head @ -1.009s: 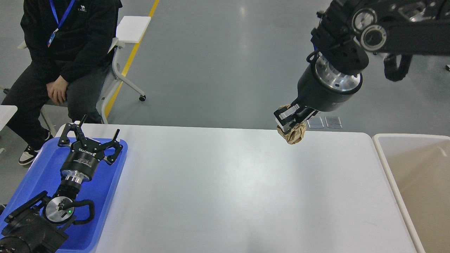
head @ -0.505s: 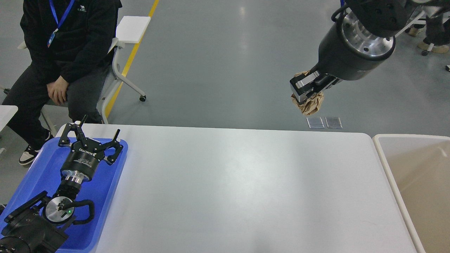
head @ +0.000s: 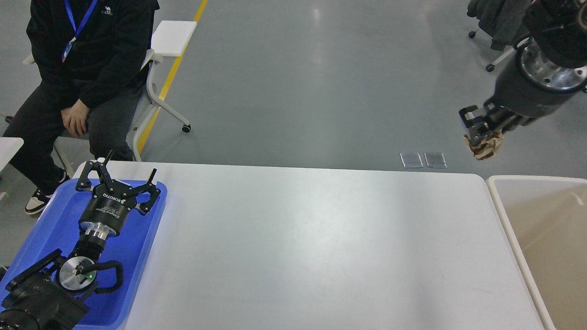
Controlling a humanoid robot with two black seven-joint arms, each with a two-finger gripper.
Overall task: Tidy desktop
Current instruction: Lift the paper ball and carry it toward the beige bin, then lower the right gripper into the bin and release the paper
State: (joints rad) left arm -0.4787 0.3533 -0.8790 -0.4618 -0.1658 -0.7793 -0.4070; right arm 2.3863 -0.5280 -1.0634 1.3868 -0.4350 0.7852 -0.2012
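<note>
The white desktop (head: 321, 247) fills the middle of the head view, with nothing lying on its top. My right gripper (head: 477, 135) hangs high at the upper right, past the desk's far right corner. It is shut on a crumpled brown paper ball (head: 485, 147). The ball is in the air, above and just left of the beige bin (head: 541, 229). My left gripper (head: 120, 176) is open and empty over the blue tray (head: 50, 220) at the desk's left end.
A person in black (head: 78, 68) sits on a chair (head: 160, 68) behind the desk's far left corner. The beige bin stands against the desk's right edge. Two small floor plates (head: 423, 160) lie behind the desk.
My right gripper has carried the paper ball to the right, toward the bin. The left arm has not moved.
</note>
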